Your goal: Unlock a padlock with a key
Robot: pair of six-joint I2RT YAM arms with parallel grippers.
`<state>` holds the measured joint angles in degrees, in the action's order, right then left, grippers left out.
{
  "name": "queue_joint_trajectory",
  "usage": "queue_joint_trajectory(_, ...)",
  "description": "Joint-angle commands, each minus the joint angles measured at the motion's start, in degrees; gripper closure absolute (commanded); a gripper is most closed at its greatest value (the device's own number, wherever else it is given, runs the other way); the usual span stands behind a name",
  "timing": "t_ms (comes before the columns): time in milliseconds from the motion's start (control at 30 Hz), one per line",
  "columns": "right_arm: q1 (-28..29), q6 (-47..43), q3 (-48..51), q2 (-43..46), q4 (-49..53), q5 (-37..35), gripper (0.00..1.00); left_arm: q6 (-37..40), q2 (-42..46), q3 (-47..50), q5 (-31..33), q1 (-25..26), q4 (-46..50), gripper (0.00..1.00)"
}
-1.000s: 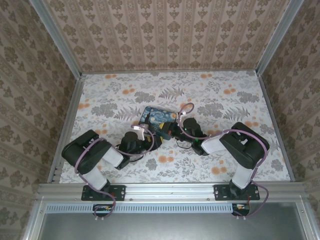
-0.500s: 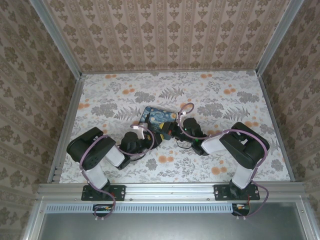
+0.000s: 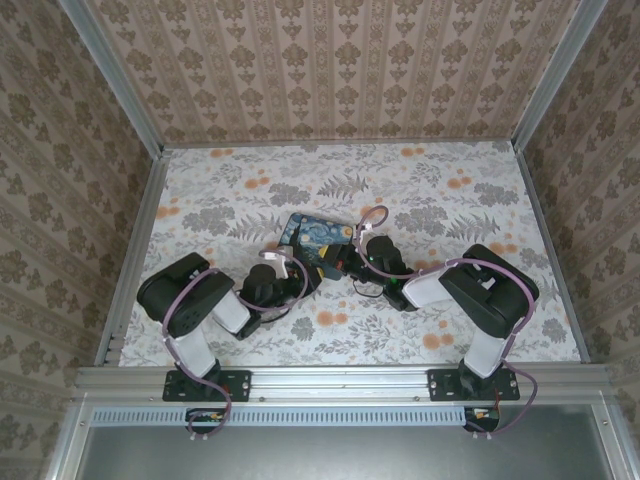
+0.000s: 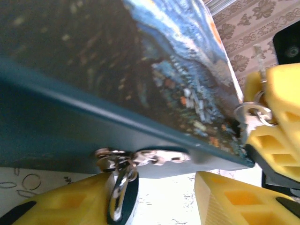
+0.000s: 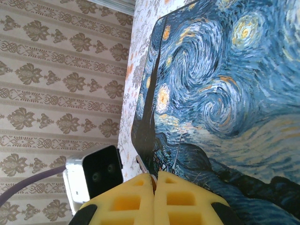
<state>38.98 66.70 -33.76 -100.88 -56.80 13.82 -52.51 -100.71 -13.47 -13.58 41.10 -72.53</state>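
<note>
At the printed box's [image 4: 117, 70] near edge, the padlock [image 4: 123, 197] hangs blurred from a shiny metal hasp [image 4: 154, 157], inside the left gripper [image 4: 150, 187], its yellow jaws parted; the right gripper [image 5: 152, 180], closed, pinches the half-hidden key [image 4: 251, 123].

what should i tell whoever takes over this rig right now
Left gripper: open, with the padlock between its fingers, close to one of them. The padlock hangs from the hasp on the side of the painted box.
Right gripper: shut on the key, held at the box's corner, apart from the padlock.
Done: key in hand, both grippers at the box.
Left: steady the padlock, insert the key, turn it, free the shackle. I can't tell where the keyhole faces.
</note>
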Motion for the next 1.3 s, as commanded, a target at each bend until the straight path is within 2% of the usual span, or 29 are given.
queue_joint_trajectory(0, -0.23, 0.22, 1.52, -0.9, 3.59, -0.02, 1.0, -0.55, -1.48, 0.06, 0.92, -0.32, -1.56, 0.54)
queue_joint_trajectory(300, -0.31, 0.2, 1.67, -0.81, 3.38, -0.03, 1.0, -0.49, -1.77, 0.03, 1.13, -0.58, -1.56, 0.66)
queue_joint_trajectory(500, -0.51, 0.12, 1.5, 0.37, 3.65, 0.58, 1.0, -0.83, -2.04, 0.01, 0.88, -1.0, -1.48, 0.77)
queue_joint_trajectory(800, -0.84, -2.75, 5.6, 11.65, 7.95, 1.89, 1.0, -4.1, -0.71, 0.05, -1.84, -2.6, -1.47, 1.0)
queue_joint_trajectory(1067, 1.71, -3.02, 14.12, 24.76, 14.37, -0.4, 1.0, -8.62, 2.58, 0.29, -6.26, -4.52, -0.68, 1.0)
queue_joint_trajectory(1267, 5.95, -0.78, 16.85, 24.48, 14.71, -4.07, 1.0, -11.92, 4.95, 0.14, -10.09, -5.33, -0.33, 1.0)
